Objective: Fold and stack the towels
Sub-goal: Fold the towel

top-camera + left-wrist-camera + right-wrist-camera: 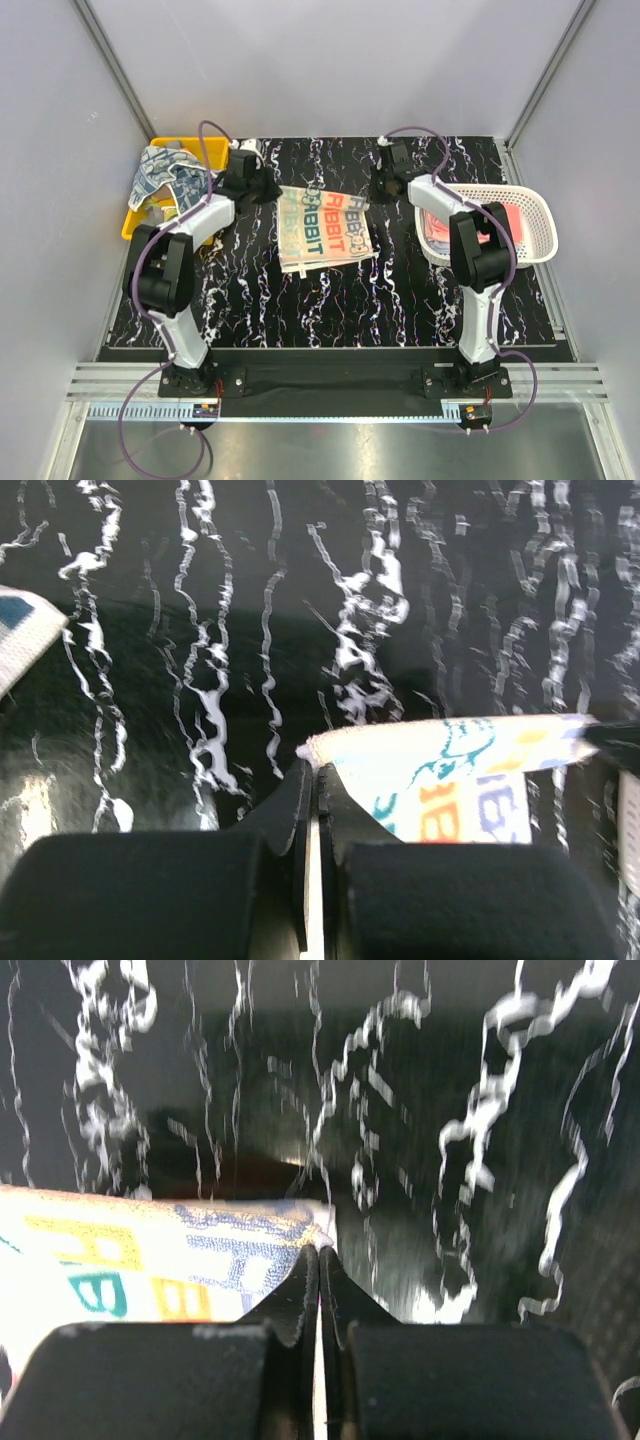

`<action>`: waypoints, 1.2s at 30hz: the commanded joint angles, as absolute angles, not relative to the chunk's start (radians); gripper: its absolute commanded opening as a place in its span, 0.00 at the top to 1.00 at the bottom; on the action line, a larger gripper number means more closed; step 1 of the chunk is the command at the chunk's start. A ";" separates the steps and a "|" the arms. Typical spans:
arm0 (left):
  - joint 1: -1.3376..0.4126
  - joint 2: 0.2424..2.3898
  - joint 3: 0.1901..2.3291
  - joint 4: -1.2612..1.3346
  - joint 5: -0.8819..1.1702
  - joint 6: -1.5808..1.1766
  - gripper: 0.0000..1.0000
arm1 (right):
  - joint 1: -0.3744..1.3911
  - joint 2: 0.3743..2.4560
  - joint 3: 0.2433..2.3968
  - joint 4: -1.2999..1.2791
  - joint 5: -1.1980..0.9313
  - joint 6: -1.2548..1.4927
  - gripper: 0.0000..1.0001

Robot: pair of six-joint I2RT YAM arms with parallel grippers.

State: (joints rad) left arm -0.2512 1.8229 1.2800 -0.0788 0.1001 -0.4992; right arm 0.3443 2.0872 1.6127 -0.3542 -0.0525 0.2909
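Observation:
A beige towel (322, 228) with coloured lettering lies on the black marbled table, in the middle between the arms. My left gripper (268, 188) is shut on its far left corner. In the left wrist view the towel (440, 780) stretches away to the right of the pinched jaws (317, 770). My right gripper (382, 190) is shut on the far right corner, and in the right wrist view the towel (150, 1260) runs off to the left of its closed tips (320, 1252). A blue-patterned towel (165, 175) hangs over the yellow bin. Pink towels (510, 220) lie in the white basket.
The yellow bin (210, 150) stands at the table's far left edge, just left of the left arm. The white mesh basket (545, 215) sits at the right edge beside the right arm. Grey walls close in the back and both sides.

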 commanded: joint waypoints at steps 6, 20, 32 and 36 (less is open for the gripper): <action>-0.258 1.681 1.043 0.075 0.092 -0.523 1.00 | 0.344 1.833 1.339 -0.227 -0.087 0.350 1.00; -0.322 1.543 0.802 0.176 0.034 -0.537 1.00 | 0.417 1.712 1.080 -0.123 -0.061 0.396 1.00; -0.351 1.396 0.695 0.199 0.012 -0.512 1.00 | 0.422 1.605 1.011 -0.129 -0.028 0.414 1.00; -0.354 1.382 0.680 0.202 0.020 -0.511 1.00 | 0.429 1.580 0.997 -0.133 -0.026 0.419 1.00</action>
State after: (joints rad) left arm -0.3542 1.4166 0.6945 0.1356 0.0635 -0.5316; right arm 0.4198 1.6325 1.0092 -0.1524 -0.0692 0.4126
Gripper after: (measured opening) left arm 0.023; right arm 0.009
